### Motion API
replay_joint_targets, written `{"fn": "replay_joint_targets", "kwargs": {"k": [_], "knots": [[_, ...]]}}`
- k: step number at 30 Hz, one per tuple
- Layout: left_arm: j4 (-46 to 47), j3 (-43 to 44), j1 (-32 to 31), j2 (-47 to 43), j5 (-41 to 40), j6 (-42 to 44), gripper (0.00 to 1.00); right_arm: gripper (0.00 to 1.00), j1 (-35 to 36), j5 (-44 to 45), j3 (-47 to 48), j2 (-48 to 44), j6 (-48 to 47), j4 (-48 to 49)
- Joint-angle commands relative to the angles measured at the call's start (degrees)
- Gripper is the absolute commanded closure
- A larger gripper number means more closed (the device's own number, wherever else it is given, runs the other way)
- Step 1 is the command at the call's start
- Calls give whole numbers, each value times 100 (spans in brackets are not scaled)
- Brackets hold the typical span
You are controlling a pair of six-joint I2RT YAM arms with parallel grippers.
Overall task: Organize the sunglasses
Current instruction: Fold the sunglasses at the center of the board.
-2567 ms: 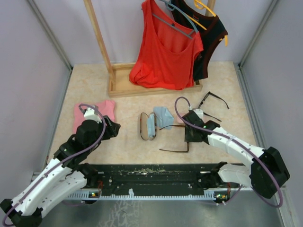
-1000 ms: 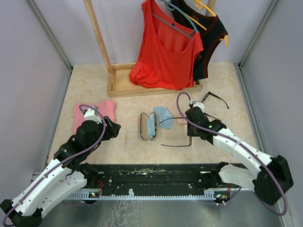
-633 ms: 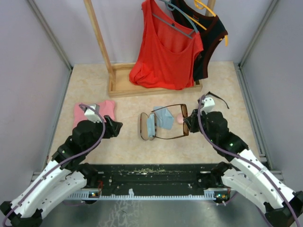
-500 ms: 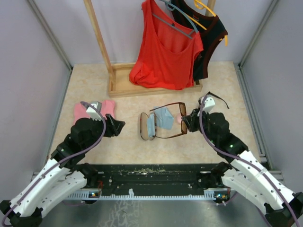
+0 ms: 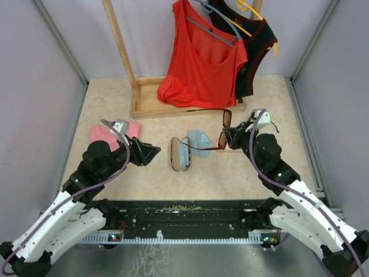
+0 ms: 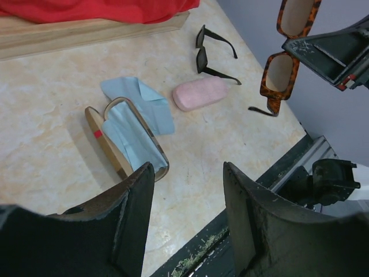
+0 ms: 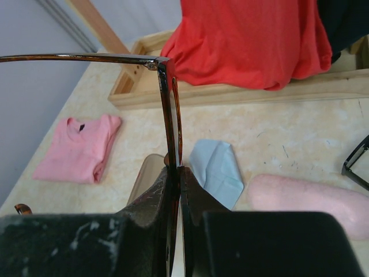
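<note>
My right gripper (image 5: 226, 137) (image 7: 178, 168) is shut on the reddish-brown sunglasses (image 5: 225, 122) (image 6: 281, 63) (image 7: 169, 104). It holds them by the frame, in the air above the table, with both thin arms sticking out to the left. The black sunglasses (image 6: 209, 55) (image 7: 354, 161) lie unfolded on the table behind the pink case (image 6: 200, 93) (image 7: 305, 196). My left gripper (image 5: 151, 152) (image 6: 187, 167) is open and empty. It hovers just left of the open brown case (image 5: 179, 153) (image 6: 124, 141).
A light blue cloth (image 5: 200, 138) (image 6: 150, 101) lies in the open case and another beside it. A folded pink shirt (image 5: 106, 134) (image 7: 78, 147) sits at the left. A wooden rack base (image 5: 173, 105) with a hanging red top (image 5: 202, 63) stands at the back.
My right gripper has lifted the reddish-brown sunglasses off the table and turned them upward. My left gripper has moved right toward the open case and its jaws have narrowed a little.
</note>
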Motion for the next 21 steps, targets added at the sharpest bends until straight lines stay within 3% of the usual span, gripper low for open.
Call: {"fn": "replay_joint_targets", "kwargs": {"k": [1,6,12,16,21], "knots": [[559,59,-80,381,405,-174,43,100,-40,747,636,358,438,258],[944,180,-570,1022,123,-150,43,100,-40,1081,976,779,699,53],[1195,608,-1744,1947,-1225,43,42,100,274,1540,1259,1198,826,-175],[1402,813,-1877,2527,-1660,55,41,100,822,2304,1365,1284,750,-285],[1567,1033,-1896,2940,-1989,180,40,100,1023,2332,1334,1272,798,-347]]}}
